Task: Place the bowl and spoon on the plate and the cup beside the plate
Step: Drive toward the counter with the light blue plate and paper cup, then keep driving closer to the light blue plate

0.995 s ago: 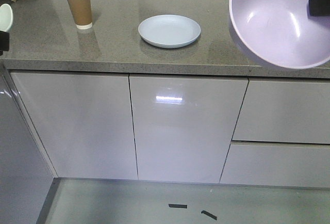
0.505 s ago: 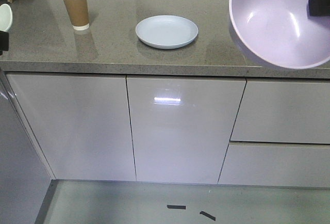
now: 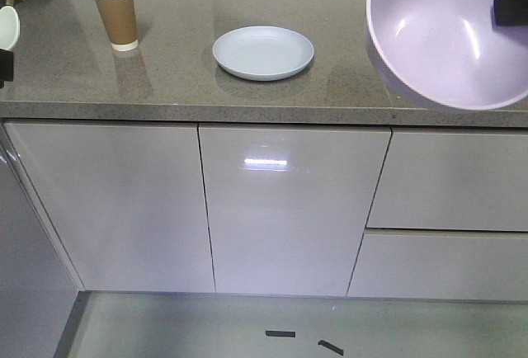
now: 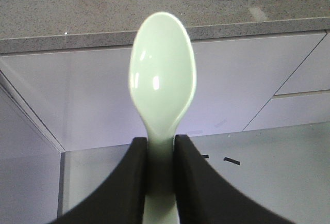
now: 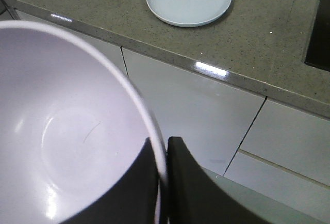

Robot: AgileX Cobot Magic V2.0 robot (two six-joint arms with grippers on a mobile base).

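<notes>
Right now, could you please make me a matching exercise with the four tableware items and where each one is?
Things: 1 bowl, 2 spoon, 3 plate, 4 cup.
States: A upright on the counter, left of the plate; B empty, flat on the counter; C rim pinched by the right fingers; D handle pinched by the left fingers.
Pairs: 1-C, 2-D, 3-B, 4-A.

You see a lavender bowl (image 3: 445, 36), mint-green spoon (image 4: 162, 74), pale blue-grey plate (image 3: 263, 52), brown white-rimmed cup (image 3: 115, 16) and speckled grey table (image 3: 165, 86).
</notes>
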